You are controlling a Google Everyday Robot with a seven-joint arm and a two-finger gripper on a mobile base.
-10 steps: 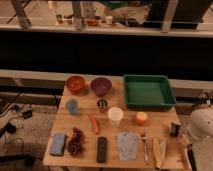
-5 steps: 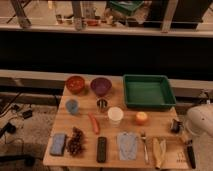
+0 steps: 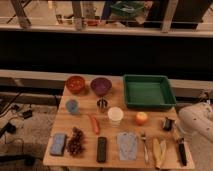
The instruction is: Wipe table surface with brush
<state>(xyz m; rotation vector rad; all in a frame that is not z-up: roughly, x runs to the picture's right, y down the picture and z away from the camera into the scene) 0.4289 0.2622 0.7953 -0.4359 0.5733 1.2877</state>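
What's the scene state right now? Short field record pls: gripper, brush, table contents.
gripper: at the table's right edge, jaws shut
arm: white, coming in from the right
brush: at the front right corner, near the gripper and moving with the arm
table: light wood
back row: orange bowl, purple bowl, green tray
front row: remote, fork, banana

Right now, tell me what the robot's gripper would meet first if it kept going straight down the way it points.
The gripper, at the table's right edge under the white arm, seems to point down at the light tan wooden table surface. It would likely meet the table top first, though depth is unclear.
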